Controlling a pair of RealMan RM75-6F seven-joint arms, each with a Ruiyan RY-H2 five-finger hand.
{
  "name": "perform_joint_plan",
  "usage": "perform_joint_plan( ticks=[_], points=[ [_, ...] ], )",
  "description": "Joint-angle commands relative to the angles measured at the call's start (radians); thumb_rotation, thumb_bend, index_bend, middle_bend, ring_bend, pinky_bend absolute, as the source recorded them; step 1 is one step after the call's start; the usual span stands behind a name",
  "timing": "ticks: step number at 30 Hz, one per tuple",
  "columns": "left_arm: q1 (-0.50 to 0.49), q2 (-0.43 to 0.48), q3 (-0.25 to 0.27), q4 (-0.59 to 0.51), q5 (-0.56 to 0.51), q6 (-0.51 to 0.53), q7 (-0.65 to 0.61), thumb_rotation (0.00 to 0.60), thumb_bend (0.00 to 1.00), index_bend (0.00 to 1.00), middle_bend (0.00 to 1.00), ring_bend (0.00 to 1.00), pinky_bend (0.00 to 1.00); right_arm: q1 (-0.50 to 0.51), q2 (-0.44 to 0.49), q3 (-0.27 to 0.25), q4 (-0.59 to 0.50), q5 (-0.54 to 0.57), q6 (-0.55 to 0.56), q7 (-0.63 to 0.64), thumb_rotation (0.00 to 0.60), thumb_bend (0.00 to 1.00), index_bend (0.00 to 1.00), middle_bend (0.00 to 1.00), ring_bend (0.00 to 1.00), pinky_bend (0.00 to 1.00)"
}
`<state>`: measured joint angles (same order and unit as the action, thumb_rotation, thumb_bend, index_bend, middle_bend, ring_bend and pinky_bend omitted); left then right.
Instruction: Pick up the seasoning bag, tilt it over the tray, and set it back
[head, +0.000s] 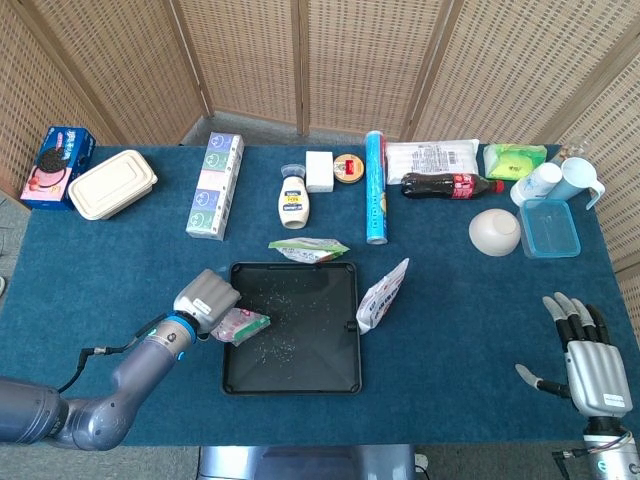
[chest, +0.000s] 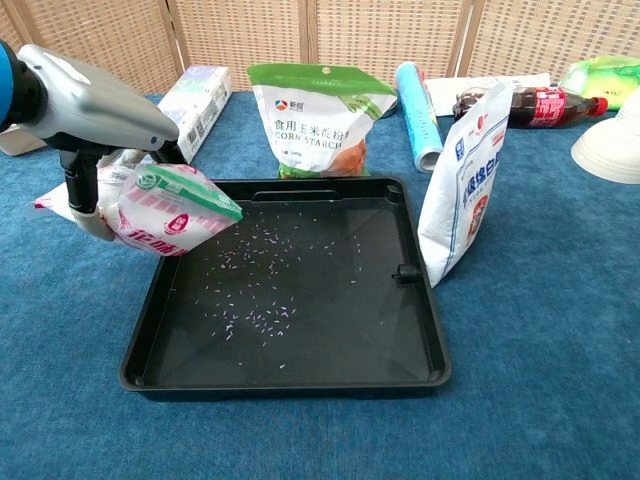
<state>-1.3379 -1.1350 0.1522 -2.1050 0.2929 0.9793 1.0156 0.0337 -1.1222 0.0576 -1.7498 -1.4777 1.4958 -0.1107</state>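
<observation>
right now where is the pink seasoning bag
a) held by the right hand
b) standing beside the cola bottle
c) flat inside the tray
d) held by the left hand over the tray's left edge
d: the left hand grips the seasoning bag, tilted over the left edge of the tray.

tray: glossy black plastic | seasoning bag: shiny film | table cover: matt blue cloth
</observation>
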Motion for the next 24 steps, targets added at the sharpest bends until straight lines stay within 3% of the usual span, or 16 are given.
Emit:
perform_joint_plan(
  ticks=[1, 12, 24],
  points=[
    [-0.031, -0.022, -0.001, 0.007, -0.083, -0.007, 0.010, 0.600, 0.61, 0.89, 0.58, 0.51, 0.44, 0.000, -0.001, 0.000, 0.001, 0.001, -0.001, -0.001, 0.465, 0.00, 0.00, 0.01, 0.04, 0.02],
    [-0.142, -0.022, 0.010, -0.032, -0.215, 0.096, 0.136, 0.600, 0.68, 0.98, 0.59, 0.51, 0.44, 0.003, 0.000, 0.004, 0.005, 0.013, -0.007, 0.005, 0.465, 0.00, 0.00, 0.01, 0.04, 0.02],
    [-0.174, -0.073, 0.056, -0.031, -0.215, 0.239, 0.271, 0.600, 0.69, 1.00, 0.59, 0.51, 0.44, 0.002, 0.001, 0.005, 0.003, 0.013, -0.004, 0.003, 0.464, 0.00, 0.00, 0.01, 0.04, 0.02]
  ],
)
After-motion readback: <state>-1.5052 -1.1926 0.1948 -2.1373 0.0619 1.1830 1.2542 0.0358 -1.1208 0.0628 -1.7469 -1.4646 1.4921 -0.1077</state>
